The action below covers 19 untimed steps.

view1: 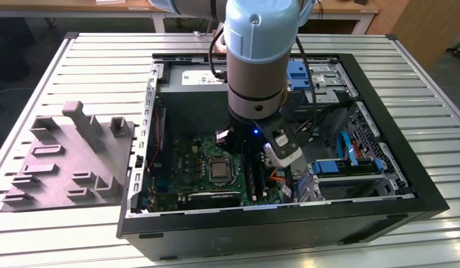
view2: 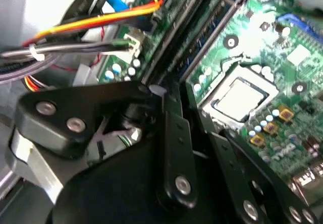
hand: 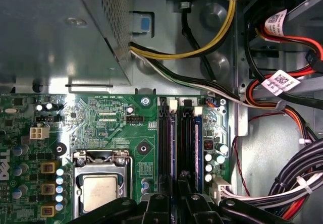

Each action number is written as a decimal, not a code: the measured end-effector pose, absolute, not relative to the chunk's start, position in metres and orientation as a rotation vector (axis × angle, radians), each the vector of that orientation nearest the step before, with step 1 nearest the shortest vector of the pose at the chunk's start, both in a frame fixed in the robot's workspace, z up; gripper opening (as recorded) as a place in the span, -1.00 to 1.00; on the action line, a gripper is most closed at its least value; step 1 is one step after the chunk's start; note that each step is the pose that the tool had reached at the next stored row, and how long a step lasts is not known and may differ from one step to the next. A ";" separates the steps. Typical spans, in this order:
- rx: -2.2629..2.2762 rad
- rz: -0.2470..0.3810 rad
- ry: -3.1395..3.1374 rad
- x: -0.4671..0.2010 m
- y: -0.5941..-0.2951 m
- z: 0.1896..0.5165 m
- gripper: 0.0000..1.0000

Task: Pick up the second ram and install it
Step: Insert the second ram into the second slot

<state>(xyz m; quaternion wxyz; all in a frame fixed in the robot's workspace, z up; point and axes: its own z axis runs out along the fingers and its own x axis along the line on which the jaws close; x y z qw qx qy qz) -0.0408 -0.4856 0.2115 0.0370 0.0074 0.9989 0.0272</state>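
Desk (view1: pixel 408 61) carried the open computer case (view1: pixel 394 184) at frame centre in the exterior view. Motherboard (hand: pixel 116 128) lay inside. The hand (hand: pixel 174 204) reached low over the memory slots (hand: pixel 164 138), its jaws slightly open, their motion and grip impossible to tell; the second ram (hand: pixel 198 148) stood in a slot, centre-right in the first wrist view.

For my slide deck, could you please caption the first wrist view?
Gripper poised over the memory slots of the green motherboard, beside the CPU socket.

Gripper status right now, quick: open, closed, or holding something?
Gripper: low over the memory slots on the green motherboard; slightly open; whether it is opening or closing, or holds the second ram, cannot be told.
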 end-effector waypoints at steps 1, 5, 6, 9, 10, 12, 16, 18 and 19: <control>0.023 0.084 3.066 -0.041 -0.486 0.212 -0.60; 0.023 0.084 3.066 -0.041 -0.486 0.223 -0.60; 0.023 0.084 3.066 -0.041 -0.486 0.227 -0.60; 0.023 0.084 3.066 -0.041 -0.486 0.237 -0.60; 0.023 0.084 3.066 -0.041 -0.486 0.240 -0.60; 0.023 0.084 3.066 -0.041 -0.486 0.241 -0.60; 0.023 0.084 3.066 -0.041 -0.486 0.242 -0.60; 0.023 0.084 3.066 -0.041 -0.486 0.242 -0.60; 0.023 0.084 3.066 -0.041 -0.486 0.242 -0.76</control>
